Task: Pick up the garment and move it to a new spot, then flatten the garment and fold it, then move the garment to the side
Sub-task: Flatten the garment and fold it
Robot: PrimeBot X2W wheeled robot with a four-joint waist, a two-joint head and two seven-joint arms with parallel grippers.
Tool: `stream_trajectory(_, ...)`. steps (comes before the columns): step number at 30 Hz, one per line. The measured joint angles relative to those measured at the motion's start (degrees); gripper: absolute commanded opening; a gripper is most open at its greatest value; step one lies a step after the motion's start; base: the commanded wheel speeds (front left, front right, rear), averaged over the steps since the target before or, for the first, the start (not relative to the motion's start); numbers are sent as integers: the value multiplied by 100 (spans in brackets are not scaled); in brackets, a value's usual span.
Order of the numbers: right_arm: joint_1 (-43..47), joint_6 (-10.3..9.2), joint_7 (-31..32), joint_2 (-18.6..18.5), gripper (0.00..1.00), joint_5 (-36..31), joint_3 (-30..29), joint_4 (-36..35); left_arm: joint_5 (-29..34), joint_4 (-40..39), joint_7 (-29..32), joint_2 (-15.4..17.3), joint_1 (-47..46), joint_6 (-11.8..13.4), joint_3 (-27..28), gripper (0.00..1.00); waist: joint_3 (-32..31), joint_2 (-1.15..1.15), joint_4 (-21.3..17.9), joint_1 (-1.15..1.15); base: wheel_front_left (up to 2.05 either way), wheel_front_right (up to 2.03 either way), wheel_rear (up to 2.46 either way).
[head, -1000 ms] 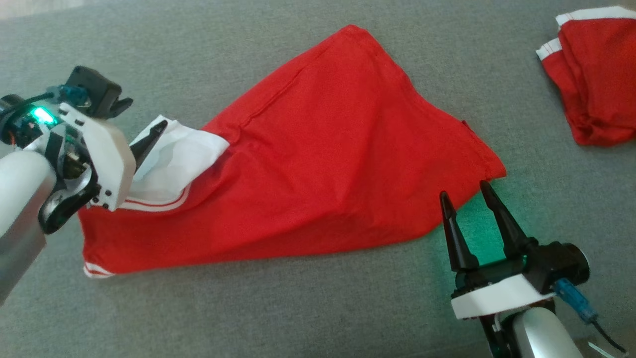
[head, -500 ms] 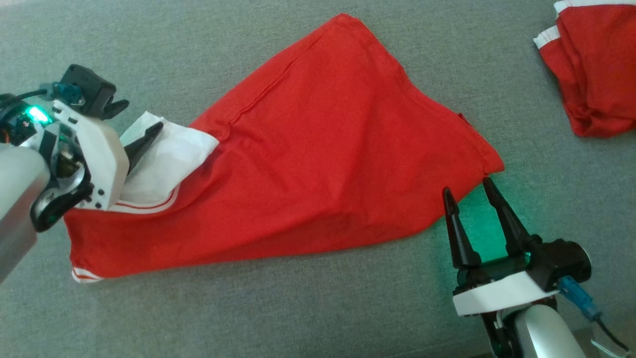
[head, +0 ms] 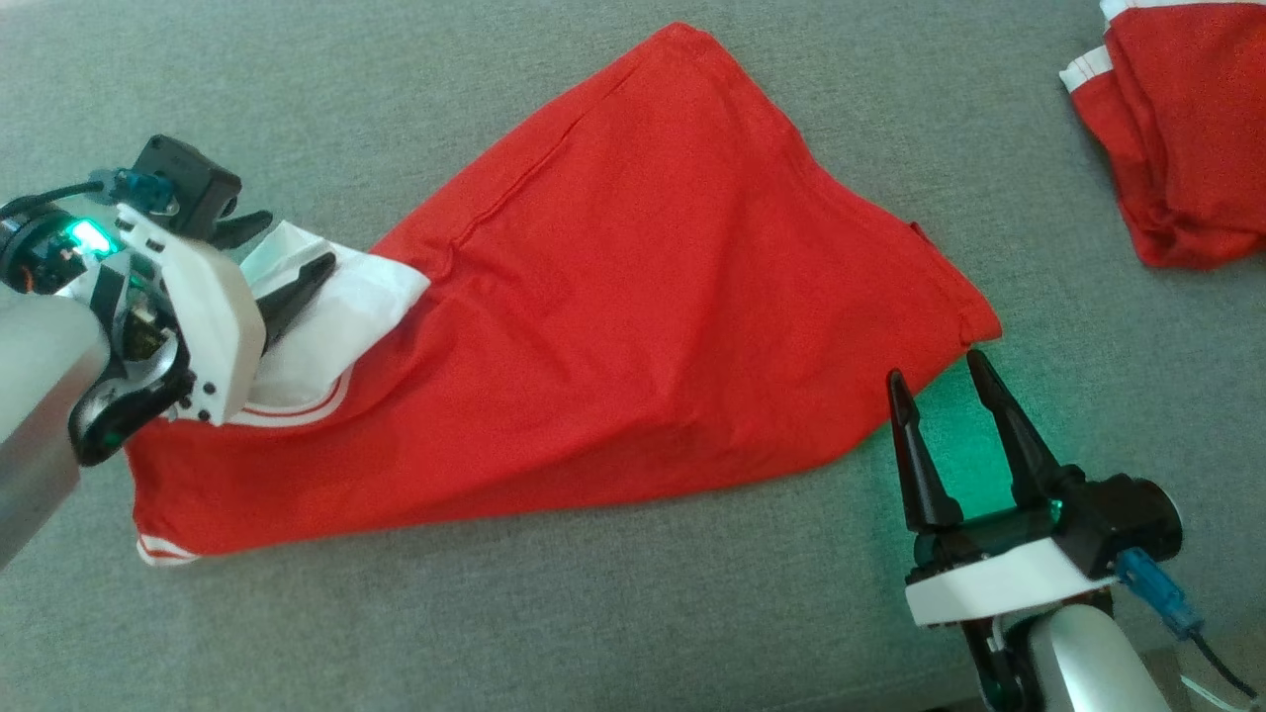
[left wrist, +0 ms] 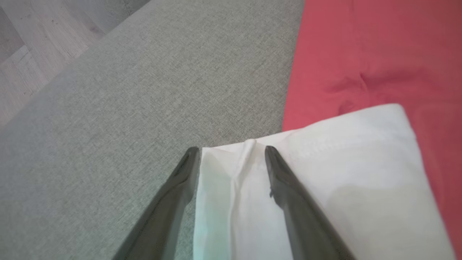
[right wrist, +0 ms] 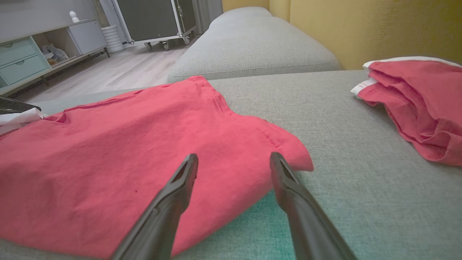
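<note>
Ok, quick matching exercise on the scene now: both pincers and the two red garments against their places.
1 left pincer
2 right pincer
3 spread red fabric garment
4 bunched red garment with white trim

A far right of the grey fabric cushion
B open, at the spread garment's right corner
C open, astride the white sleeve edge
D flat across the middle

Pairs: 1-C, 2-B, 3-D, 4-A

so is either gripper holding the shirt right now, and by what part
Nothing is held. The left gripper stands open astride the edge of the white sleeve; the right gripper is open near a corner of the red garment.
</note>
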Motion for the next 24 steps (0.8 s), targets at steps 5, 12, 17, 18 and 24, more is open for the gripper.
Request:
stream_trajectory(5,-10,0,0,0,100,-2,0,-1,-122,5,-33,-2,-5,0,-53,23,20,0,1,0,0,0,0)
stream_trajectory(12,-37,0,0,0,100,-77,-51,-9,-594,-211,67,-8,-7,0,-115,0,-26,0,59,0,0,0,0)
stream_trajectory(17,-87,0,0,0,100,-158,-168,-112,-537,-268,-457,5,-64,0,-129,0,-167,0,127,0,0,0,0)
stream_trajectory(18,-86,0,0,0,100,-189,-181,-121,-511,-289,-583,8,-110,0,-133,0,-206,0,146,0,0,0,0)
stream_trajectory(24,-93,0,0,-49,100,-240,-172,-142,-453,-399,-1111,57,-369,0,-133,0,-404,0,280,0,0,0,0)
